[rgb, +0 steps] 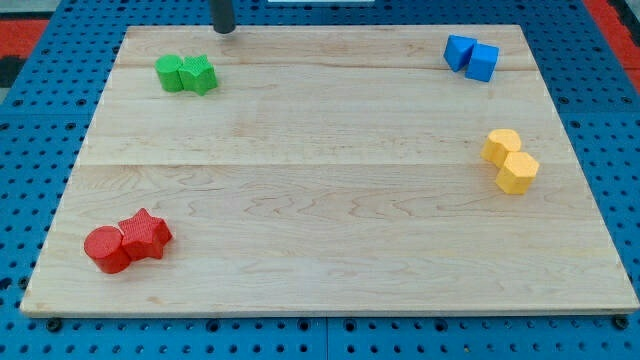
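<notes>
My tip (224, 30) stands at the view's top edge of the wooden board (330, 190), left of centre, touching no block. Nearest to it are two green blocks just below and to its left: a green cylinder (170, 73) and a green star (199, 74), pressed side by side. At the top right, two blue blocks (460, 52) (483, 62) touch each other. At the right, a yellow block (502, 147) leans against a yellow hexagon (518, 172). At the bottom left, a red cylinder (106, 249) touches a red star (146, 234).
The board lies on a blue perforated table (610, 150). A red surface (30, 20) shows at the view's top corners.
</notes>
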